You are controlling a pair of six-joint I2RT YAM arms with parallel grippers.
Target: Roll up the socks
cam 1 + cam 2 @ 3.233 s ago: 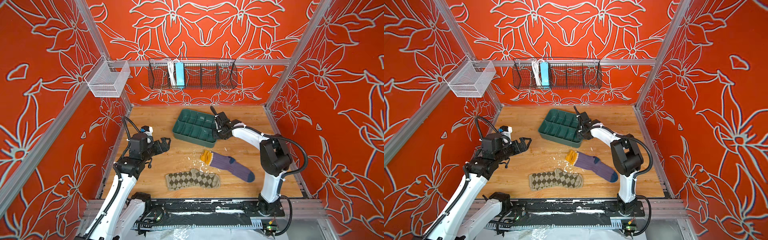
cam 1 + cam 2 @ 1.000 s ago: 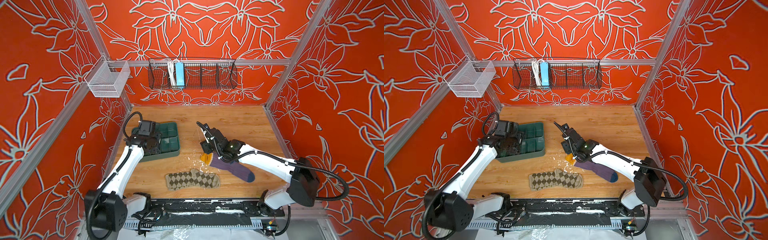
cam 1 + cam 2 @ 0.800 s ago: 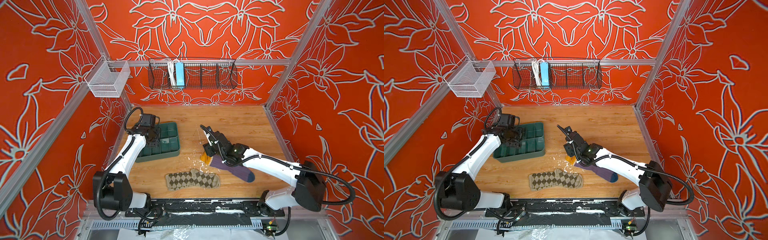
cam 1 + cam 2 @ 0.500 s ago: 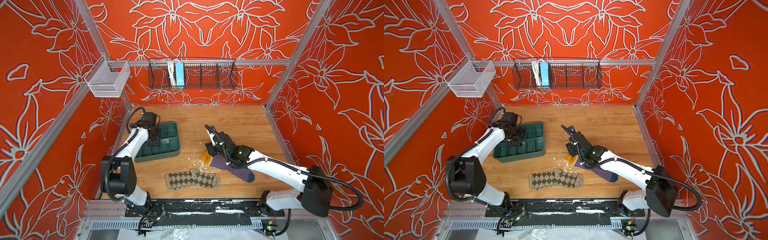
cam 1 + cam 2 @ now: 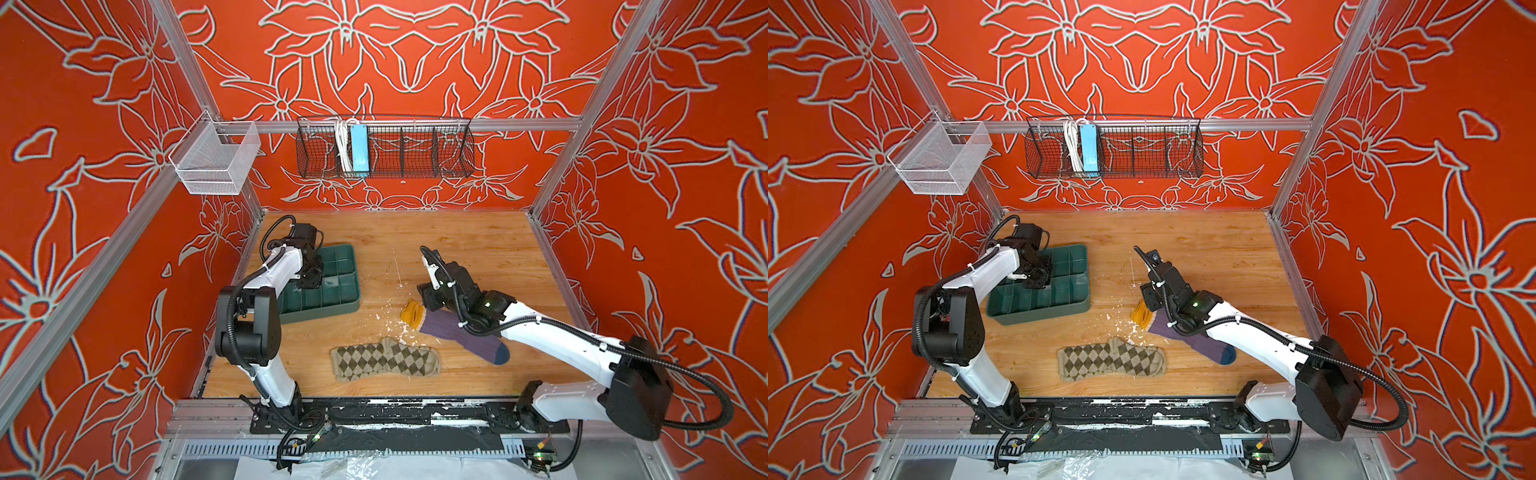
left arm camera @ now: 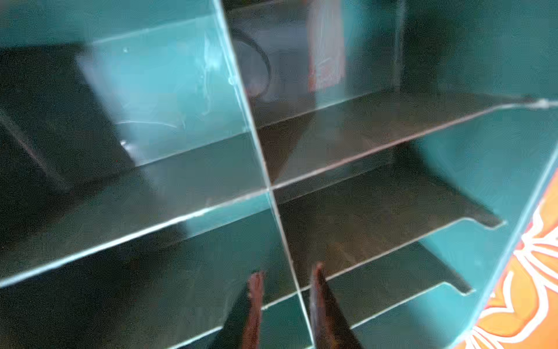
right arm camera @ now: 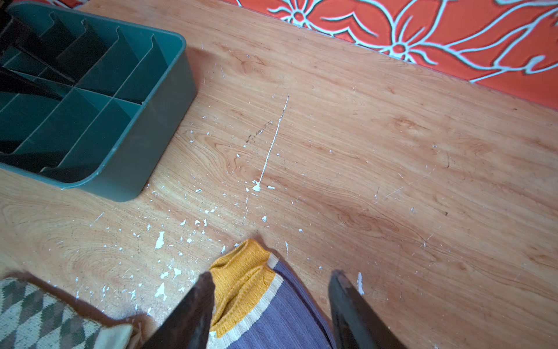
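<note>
**Change noted.** Since the earlier view, the green tray (image 5: pixel 332 308) has gone from mid-table to the left side. My left arm has folded back over it. My right arm has come away from the tray and down to the socks.

**Left.** My left claw (image 6: pixel 287 272) is down inside the tray, its fingers set narrowly astride a divider wall. The wrist view shows that they stand apart on either side and do not pinch the wall.

**Centre.** The diamond-pattern sock (image 5: pixel 384 363) lies flat at full length near the front of the table (image 5: pixel 457 249). It is well apart from both claws.

**Right.** The purple sock (image 5: pixel 457 336) lies flat on a slant, with its yellow cuff (image 7: pixel 241 272) toward the tray and its navy toe toward the front. My right claw (image 7: pixel 271 273) is released, its fingers spread either side of the cuff and nothing gripped.

**Progress.** I judge the task barely begun.
- Done: the tray is set aside, and my right claw is lined up on the cuff.
- Left: neither sock shows a single turn, so the gripping and all the rolling remain.

**Count.**
- Socks: two
- Tray: one
- Claws: two
</note>
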